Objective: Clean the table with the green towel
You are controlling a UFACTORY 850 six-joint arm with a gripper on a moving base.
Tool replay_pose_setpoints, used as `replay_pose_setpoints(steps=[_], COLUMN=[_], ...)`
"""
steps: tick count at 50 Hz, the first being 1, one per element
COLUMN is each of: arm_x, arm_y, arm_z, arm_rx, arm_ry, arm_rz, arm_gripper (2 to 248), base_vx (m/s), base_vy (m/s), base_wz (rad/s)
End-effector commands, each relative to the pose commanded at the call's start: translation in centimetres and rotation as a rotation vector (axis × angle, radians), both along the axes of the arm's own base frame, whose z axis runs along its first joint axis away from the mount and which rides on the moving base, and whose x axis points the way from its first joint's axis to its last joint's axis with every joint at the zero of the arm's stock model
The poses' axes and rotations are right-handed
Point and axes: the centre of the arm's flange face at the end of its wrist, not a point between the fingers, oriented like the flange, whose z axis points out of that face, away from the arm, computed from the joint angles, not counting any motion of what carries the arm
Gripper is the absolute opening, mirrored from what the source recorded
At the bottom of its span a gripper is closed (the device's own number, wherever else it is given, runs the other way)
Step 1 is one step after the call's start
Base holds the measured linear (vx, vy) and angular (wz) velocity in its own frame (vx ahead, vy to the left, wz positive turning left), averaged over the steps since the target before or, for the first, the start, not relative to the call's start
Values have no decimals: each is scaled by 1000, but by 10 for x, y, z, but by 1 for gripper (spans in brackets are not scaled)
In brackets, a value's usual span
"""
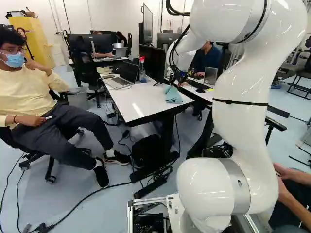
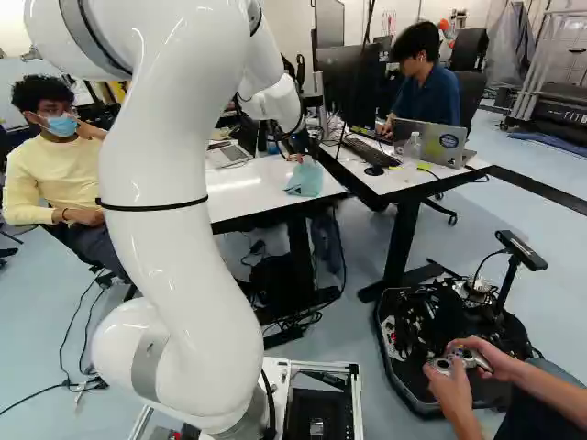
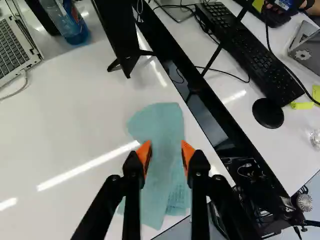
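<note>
Pale blue room floor. White surface, glare streaks across it. Monitor and laptop on it, both cut off in wrist view. Gripper over the towel, fingers apart, towel grasped between them. Towel's green, rumpled, folded, near the surface's corner, partly hidden by the fingers. Bottle by the laptop.

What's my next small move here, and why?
I'd probably ease the gripper down a little while keeping it closed on the towel. Its fingers stand a little apart, and in the wrist view a narrower stretch of the green towel shows between them, held in the grip. The towel is gripped, its top lifted off the table. I can't tell the remaining height, so go slowly.
</note>
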Motion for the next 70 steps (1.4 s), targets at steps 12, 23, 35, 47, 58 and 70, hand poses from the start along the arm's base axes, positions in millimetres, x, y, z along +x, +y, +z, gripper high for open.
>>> replay_pose_setpoints(steps=[12, 23, 35, 47, 58, 70], arm_x=[0, 0, 0, 0, -1, -6], arm_y=[0, 0, 0, 0, 1, 3], arm_z=[0, 0, 0, 0, 0, -2], arm_rx=[0, 0, 0, 0, 0, 0], arm_ry=[0, 0, 0, 0, -3, -13], arm_rz=[0, 0, 0, 0, 1, 3], arm_gripper=[169, 243, 247, 247, 247, 247], base_vx=[0, 0, 0, 0, 0, 0], base_vy=[0, 0, 0, 0, 0, 0], base_wz=[0, 0, 0, 0, 0, 0])
